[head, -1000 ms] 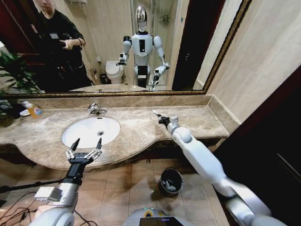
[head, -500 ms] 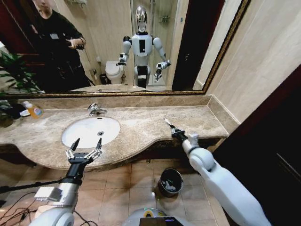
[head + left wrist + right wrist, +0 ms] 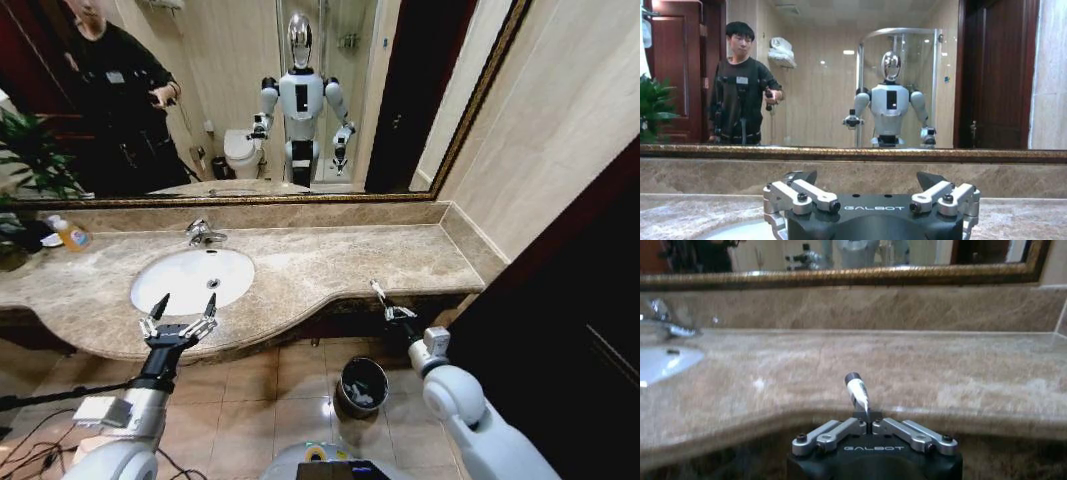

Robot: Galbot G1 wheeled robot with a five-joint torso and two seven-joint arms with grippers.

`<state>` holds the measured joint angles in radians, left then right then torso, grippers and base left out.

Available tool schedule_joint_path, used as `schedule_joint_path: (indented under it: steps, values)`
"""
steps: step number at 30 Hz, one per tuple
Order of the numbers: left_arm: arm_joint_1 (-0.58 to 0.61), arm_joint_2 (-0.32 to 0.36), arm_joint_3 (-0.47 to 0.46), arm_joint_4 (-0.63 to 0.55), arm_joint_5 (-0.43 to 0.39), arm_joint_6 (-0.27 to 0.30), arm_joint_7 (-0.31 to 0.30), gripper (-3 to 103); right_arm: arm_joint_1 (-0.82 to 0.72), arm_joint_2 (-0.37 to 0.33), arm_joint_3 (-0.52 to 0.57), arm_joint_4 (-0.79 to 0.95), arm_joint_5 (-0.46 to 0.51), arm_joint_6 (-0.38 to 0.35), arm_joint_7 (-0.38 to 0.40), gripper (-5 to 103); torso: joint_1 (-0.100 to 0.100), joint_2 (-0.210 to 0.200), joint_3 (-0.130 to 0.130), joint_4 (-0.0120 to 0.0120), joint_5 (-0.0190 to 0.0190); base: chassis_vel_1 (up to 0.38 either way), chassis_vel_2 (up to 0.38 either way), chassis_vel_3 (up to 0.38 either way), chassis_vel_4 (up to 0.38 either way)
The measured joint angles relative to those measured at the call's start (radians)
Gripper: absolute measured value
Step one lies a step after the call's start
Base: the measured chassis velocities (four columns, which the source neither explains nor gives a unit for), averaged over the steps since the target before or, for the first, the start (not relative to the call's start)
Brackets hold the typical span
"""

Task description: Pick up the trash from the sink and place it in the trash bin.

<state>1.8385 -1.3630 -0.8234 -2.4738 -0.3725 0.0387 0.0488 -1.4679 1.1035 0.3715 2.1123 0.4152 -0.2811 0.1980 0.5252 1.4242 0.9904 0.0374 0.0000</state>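
One thin white stick with a dark tip is pinched between the closed fingers of the right gripper, jutting up past them, off the front edge of the beige marble countertop and above the dark metal trash bin on the tiled floor. The left gripper hovers spread wide at the near rim of the white sink, across from the chrome faucet. A gold-framed mirror backs the counter.
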Motion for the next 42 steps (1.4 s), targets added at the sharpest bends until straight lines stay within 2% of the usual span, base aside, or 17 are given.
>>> schedule_joint_path:
  steps: [5,14,18,22,32,42]
  values:
    - [0.000,0.000,0.000,0.000,0.000,0.000,0.000,100,-0.078,0.052,0.013,-0.043,-0.098,0.059,-0.028,0,0.000,0.000,0.000,-0.0008,0.0000,0.000,0.000,0.000,0.000]
    - [0.000,0.000,0.000,0.000,0.000,0.000,0.000,100,-0.131,0.108,0.011,-0.069,-0.155,0.099,-0.041,0,0.000,0.000,0.000,-0.0005,-0.0001,0.000,0.000,0.000,0.000]
    - [0.000,0.000,0.000,0.000,0.000,0.000,0.000,100,-0.168,0.163,0.012,-0.133,-0.214,0.148,-0.071,0,0.000,0.000,0.000,-0.0006,0.0002,0.000,0.000,0.000,0.000]
    - [0.000,0.000,0.000,0.000,0.000,0.000,0.000,100,-0.186,0.181,0.020,-0.189,-0.230,0.188,-0.083,0,0.000,0.000,0.000,-0.0006,0.0001,0.000,0.000,0.000,0.000]
    - [0.000,0.000,0.000,0.000,0.000,0.000,0.000,100,-0.165,0.176,0.018,-0.403,-0.172,0.273,-0.087,0,0.000,0.000,0.000,-0.0006,0.0000,0.000,0.000,0.000,0.000]
    - [0.000,0.000,0.000,0.000,0.000,0.000,0.000,100,-0.070,0.204,0.003,-0.576,-0.136,0.298,-0.081,0,0.000,0.000,0.000,-0.0006,0.0000,0.000,0.000,0.000,0.000]
